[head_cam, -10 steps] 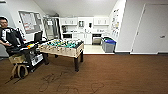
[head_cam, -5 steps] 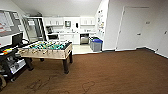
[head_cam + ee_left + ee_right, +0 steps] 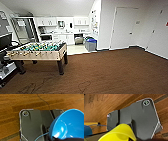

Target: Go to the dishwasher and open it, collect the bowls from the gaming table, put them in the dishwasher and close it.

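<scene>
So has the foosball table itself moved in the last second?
No. The foosball table keeps its place against the kitchen cabinets behind it; the whole head view has shifted together, so the camera moved.

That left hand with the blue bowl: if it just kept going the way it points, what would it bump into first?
Probably the floor. In the left wrist view the left hand carries the blue bowl, and beyond it lies only brown wood-grain flooring; how far off is unclear.

Wide dark grey robot base point(image 3: 32, 125) with white-edged outline, round silver corner fittings point(image 3: 25, 113), thin blue cable point(image 3: 40, 137)
</scene>
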